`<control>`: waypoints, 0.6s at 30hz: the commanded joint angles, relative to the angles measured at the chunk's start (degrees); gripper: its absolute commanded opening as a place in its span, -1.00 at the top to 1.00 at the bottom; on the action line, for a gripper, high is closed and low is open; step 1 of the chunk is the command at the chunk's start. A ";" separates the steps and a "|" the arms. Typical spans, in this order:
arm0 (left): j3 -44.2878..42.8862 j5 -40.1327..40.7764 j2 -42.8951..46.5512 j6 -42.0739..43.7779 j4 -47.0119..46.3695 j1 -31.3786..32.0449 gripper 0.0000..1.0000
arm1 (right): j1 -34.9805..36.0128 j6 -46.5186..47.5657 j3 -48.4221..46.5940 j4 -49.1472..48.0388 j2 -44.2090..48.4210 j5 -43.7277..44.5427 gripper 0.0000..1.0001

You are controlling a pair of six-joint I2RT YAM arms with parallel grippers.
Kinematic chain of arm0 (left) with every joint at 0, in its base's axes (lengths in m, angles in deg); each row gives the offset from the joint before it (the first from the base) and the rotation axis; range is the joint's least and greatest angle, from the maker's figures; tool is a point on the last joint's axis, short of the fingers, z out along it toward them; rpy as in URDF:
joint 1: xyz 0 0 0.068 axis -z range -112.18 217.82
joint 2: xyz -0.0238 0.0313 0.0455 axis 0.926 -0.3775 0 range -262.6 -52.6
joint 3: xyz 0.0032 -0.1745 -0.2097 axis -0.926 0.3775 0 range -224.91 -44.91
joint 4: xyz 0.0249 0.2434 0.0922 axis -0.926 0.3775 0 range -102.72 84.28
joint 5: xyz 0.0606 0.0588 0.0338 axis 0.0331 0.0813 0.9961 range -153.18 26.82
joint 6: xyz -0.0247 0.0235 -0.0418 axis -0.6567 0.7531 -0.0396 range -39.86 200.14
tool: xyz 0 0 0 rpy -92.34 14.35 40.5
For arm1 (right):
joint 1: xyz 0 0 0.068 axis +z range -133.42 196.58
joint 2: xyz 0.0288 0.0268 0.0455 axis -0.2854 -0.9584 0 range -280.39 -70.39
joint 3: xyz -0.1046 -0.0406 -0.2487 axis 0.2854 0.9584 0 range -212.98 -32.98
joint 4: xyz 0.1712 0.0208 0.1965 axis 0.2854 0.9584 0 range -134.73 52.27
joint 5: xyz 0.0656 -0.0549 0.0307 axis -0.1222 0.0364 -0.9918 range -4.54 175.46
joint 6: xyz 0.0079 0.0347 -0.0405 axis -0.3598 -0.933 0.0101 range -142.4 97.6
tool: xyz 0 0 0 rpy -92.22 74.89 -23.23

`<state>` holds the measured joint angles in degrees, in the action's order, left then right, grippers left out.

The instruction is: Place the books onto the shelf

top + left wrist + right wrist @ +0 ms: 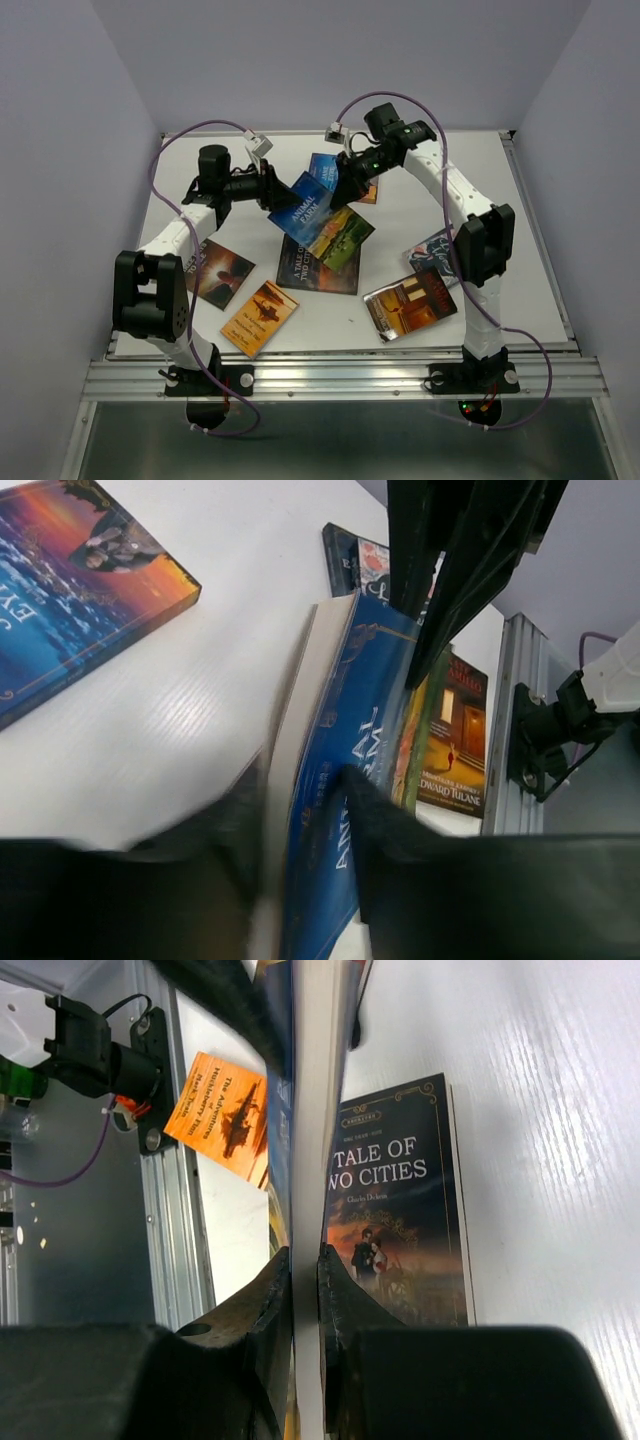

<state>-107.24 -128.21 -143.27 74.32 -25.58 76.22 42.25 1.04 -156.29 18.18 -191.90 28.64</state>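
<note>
Top view: soft, even overhead light; white desk (pixel 400 225) bright, shadows faint and diffuse. Glare patch on amber cover (pixel 412 303), well clear of both fingers.
Left wrist view: left fingers (pixel 235 840) dark, smeared by blur; blue book (pixel 340 780) between them soft, sharper farther out.
Right wrist view: right fingers (pixel 265 1300) near-black, fairly sharp; Tale of Two Cities cover (pixel 395 1220) just right of them crisp.

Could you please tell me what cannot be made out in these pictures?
Whether the left claw grips the blue book: left wrist view, fingers blurred.
Title start on the dark book: right wrist view, blue book covers it.
Patterned book: top view, right arm hides part.
</note>
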 commanded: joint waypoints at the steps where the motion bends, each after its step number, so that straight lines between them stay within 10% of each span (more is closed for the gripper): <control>1: 1.59 -2.90 2.87 -0.32 -5.49 0.91 0.35 | -0.53 0.46 -2.99 0.28 3.65 -4.27 0.99; 4: 1.94 -3.69 2.87 -1.47 -6.91 1.26 1.00 | -0.53 -0.15 -3.26 -0.16 3.74 -3.92 0.98; 10: 2.82 -6.68 2.26 -8.11 -14.54 1.96 1.00 | -1.06 -1.20 -4.04 -2.18 2.51 -0.59 0.92; 13: 3.09 -4.85 0.94 -15.85 -23.83 2.40 1.00 | -1.06 -3.04 -4.05 -5.50 2.25 6.50 0.24; 18: 2.30 -0.80 -1.00 -25.63 -28.97 2.49 1.00 | -1.06 -11.04 -3.17 -10.35 3.47 20.58 -0.26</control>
<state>-104.18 -130.09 -144.47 57.55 -44.21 78.19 40.99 -3.79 -157.82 14.42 -191.90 37.93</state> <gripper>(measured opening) 0.177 0.556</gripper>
